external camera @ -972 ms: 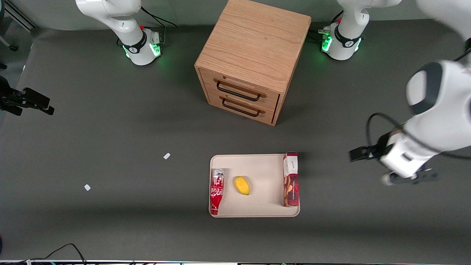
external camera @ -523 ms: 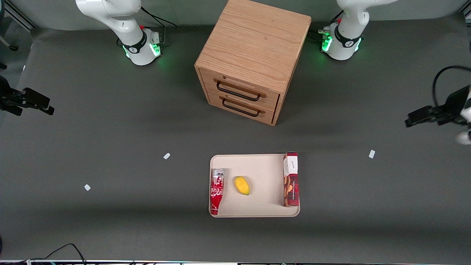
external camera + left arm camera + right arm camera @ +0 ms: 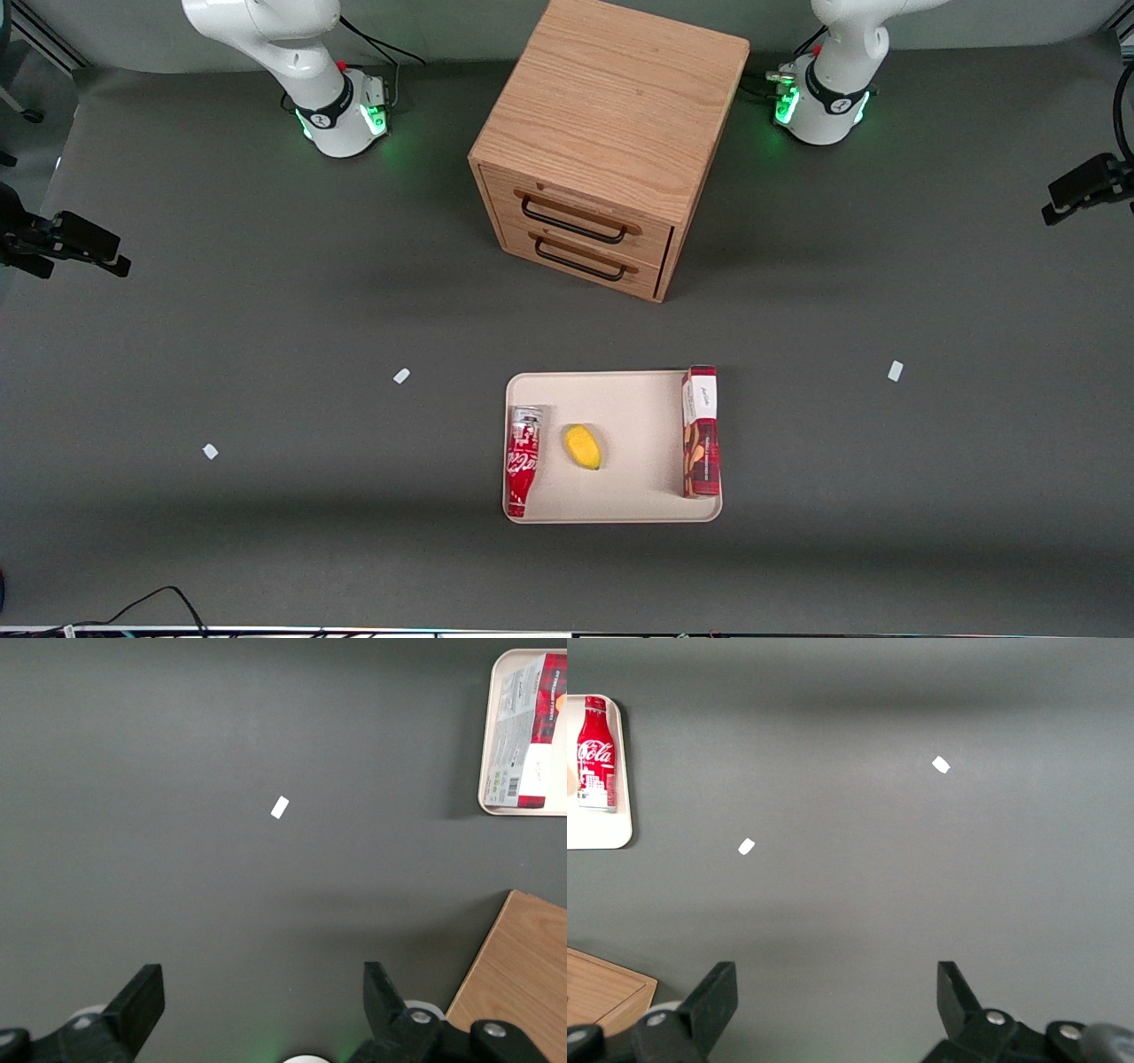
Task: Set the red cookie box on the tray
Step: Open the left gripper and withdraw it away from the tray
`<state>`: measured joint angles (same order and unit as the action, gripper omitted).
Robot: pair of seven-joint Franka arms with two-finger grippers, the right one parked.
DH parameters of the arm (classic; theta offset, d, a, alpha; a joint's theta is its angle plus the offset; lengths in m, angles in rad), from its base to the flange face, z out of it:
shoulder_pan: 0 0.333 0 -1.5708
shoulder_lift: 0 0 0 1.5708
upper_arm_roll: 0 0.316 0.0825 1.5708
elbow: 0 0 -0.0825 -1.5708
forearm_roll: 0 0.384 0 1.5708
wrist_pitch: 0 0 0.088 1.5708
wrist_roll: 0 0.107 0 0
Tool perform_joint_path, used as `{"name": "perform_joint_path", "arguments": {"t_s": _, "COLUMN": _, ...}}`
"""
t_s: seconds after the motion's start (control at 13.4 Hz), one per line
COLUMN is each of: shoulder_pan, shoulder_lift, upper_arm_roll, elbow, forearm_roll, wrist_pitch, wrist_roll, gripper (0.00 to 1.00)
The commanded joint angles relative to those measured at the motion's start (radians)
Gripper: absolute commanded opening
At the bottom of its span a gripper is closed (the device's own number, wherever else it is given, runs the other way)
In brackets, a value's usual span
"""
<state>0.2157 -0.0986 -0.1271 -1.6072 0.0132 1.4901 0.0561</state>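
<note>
The red cookie box (image 3: 700, 431) lies flat on the beige tray (image 3: 638, 399), along the tray edge toward the working arm's end of the table. It also shows in the left wrist view (image 3: 532, 722) on the tray (image 3: 485, 771). My left gripper (image 3: 263, 992) is open and empty, high over bare grey table. In the front view it (image 3: 1085, 188) sits at the working arm's end of the table, well apart from the tray and farther from the front camera than it.
A wooden drawer cabinet (image 3: 611, 142) stands farther from the front camera than the tray. A red soda bottle (image 3: 523, 459) and a yellow fruit (image 3: 583, 446) lie on the tray. Small white tape bits (image 3: 895, 370) (image 3: 401, 376) lie on the mat.
My left arm has pulled away from the tray toward the working arm's end of the table and farther from the front camera, mostly leaving the front view. The box has stayed on the tray.
</note>
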Motion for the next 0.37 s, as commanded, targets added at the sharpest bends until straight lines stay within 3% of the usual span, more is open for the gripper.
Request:
{"name": "perform_joint_path", "arguments": {"t_s": 0.0, "shoulder_pan": 0.01, "shoulder_lift": -0.044, "upper_arm_roll": -0.028, "elbow": -0.031, "forearm_roll": 0.013, "wrist_pitch": -0.01, "wrist_roll": 0.016, "gripper": 1.0}}
{"name": "perform_joint_path", "arguments": {"t_s": 0.3, "shoulder_pan": 0.008, "shoulder_lift": -0.041, "upper_arm_roll": -0.032, "elbow": -0.026, "forearm_roll": 0.004, "wrist_pitch": -0.014, "wrist_roll": 0.018, "gripper": 1.0}}
